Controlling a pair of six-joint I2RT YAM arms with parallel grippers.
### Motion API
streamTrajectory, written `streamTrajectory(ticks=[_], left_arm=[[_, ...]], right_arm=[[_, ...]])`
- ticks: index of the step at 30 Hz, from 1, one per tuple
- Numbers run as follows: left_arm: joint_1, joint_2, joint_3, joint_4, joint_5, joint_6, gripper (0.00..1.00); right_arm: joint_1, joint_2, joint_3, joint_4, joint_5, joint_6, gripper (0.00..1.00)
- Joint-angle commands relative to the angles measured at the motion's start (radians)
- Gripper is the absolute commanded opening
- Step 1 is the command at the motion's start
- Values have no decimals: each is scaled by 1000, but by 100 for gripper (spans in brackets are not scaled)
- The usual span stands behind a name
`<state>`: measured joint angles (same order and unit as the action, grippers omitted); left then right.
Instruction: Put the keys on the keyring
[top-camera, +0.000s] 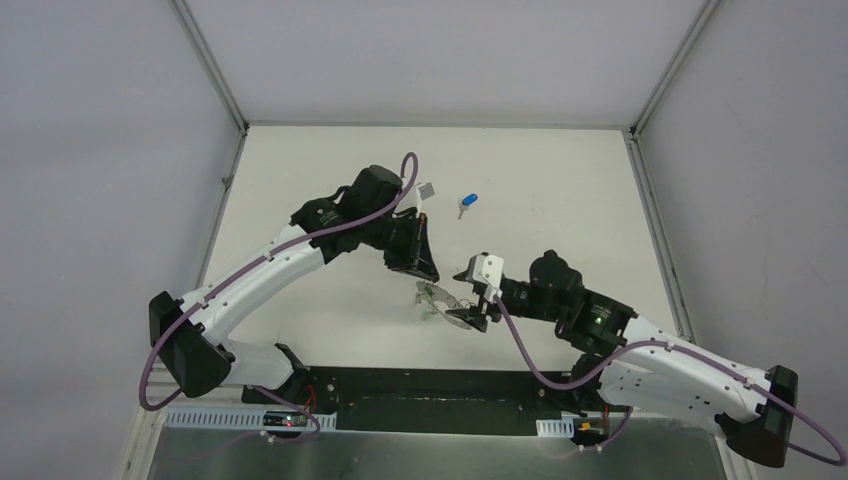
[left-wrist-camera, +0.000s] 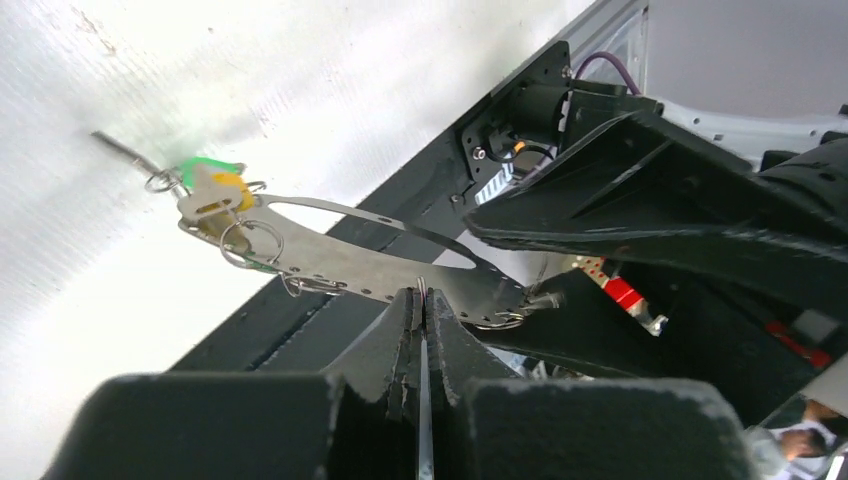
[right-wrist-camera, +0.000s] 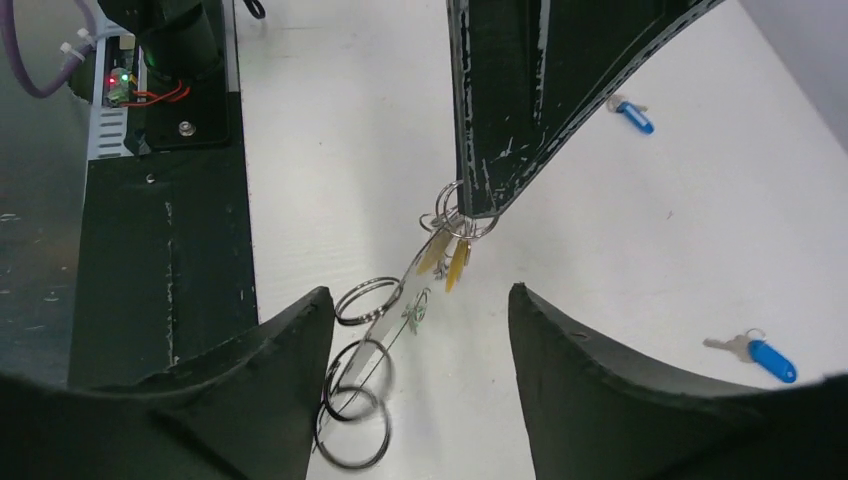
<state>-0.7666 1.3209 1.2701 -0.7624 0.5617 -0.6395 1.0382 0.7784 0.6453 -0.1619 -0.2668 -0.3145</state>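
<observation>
The keyring (left-wrist-camera: 340, 262) is a flat grey metal loop with small split rings along its rim, hanging well above the table (top-camera: 440, 300). My left gripper (left-wrist-camera: 423, 300) is shut on its rim at one small ring. A green key (left-wrist-camera: 205, 165) and a yellow key (left-wrist-camera: 235, 183) dangle from its far end. In the right wrist view the keyring (right-wrist-camera: 382, 329) shows edge-on below the left fingers (right-wrist-camera: 500, 120), with the yellow key (right-wrist-camera: 457, 265) under them. My right gripper (right-wrist-camera: 418, 295) is open, the keyring close to its left finger. A loose blue key (top-camera: 467, 203) lies on the table.
Two blue keys (right-wrist-camera: 633, 115) (right-wrist-camera: 760, 355) lie on the white table behind the keyring. The black base plate (right-wrist-camera: 160, 250) runs along the near edge. Grey walls enclose the table (top-camera: 330, 320) on three sides.
</observation>
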Motion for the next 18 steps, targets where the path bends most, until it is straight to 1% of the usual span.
streamTrajectory(ticks=[1,4,7,13,18], left_arm=[[-8,-59,65,31,-27,116,0],[-8,-70,72,31,-29,166,0],[-7,-87,74,31,-40,210,0],[-8,-132,75,33,-51,331,0],[-8,-175,68,49,-38,435,0]], right_arm=[[-2,-52,61,87,-6,13,70],[-3,-56,70,117,15,56,76],[-12,-51,89,142,9,114,78],[-51,-29,125,213,-55,230,77],[-153,12,154,238,-182,355,72]])
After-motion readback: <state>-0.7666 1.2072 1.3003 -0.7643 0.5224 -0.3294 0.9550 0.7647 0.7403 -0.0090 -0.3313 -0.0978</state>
